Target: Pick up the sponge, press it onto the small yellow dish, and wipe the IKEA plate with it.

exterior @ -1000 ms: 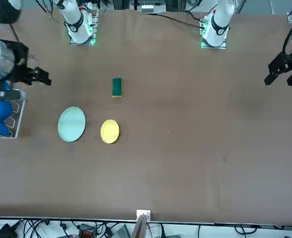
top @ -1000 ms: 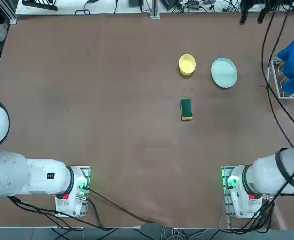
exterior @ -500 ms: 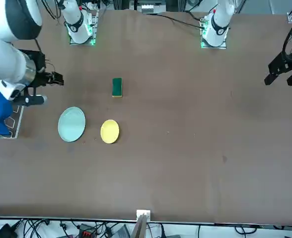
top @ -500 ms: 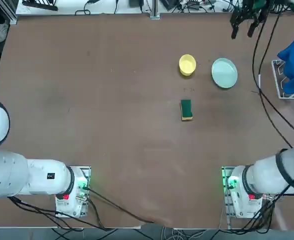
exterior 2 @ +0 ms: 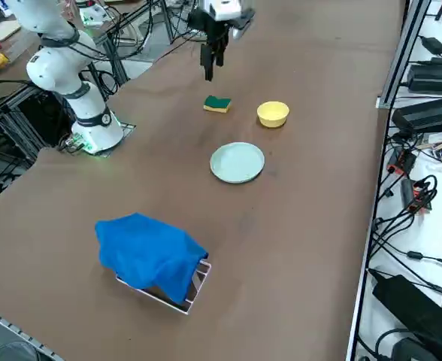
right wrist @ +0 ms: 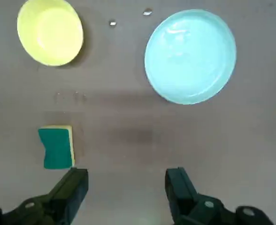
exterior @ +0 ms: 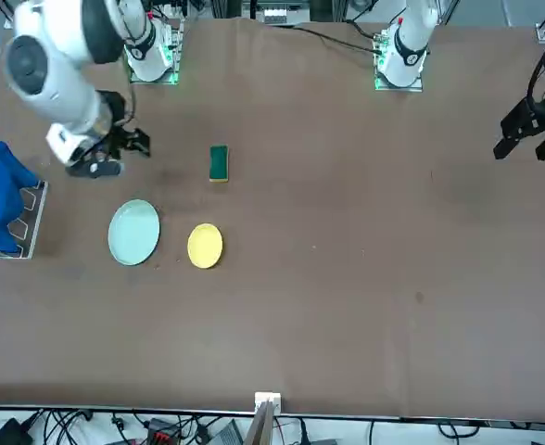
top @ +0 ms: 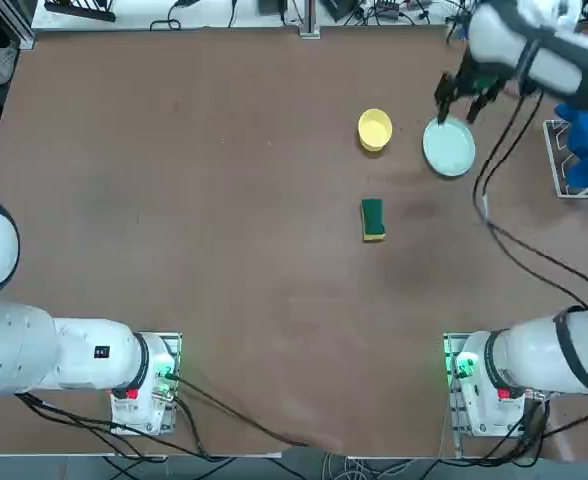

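The right end effector (top: 460, 112) has swung inward from the far right edge of the bench (top: 244, 240), and in the view from overhead it now shows over the far rim of the plate (top: 449, 150). Its fingers (right wrist: 72, 190) stand wide apart with nothing between them. The sponge (top: 373, 220) lies flat on the bench, green side up, on the bases' side of the yellow dish (top: 375, 128) and apart from it. A gap separates the dish's rim from the plate's. To the plate's right, a blue cloth (exterior 2: 149, 252) drapes over a white rack (exterior 2: 195, 289), leaving a strip of bench between rack and plate. Bench surface runs broadly leftward from the sponge and dish.
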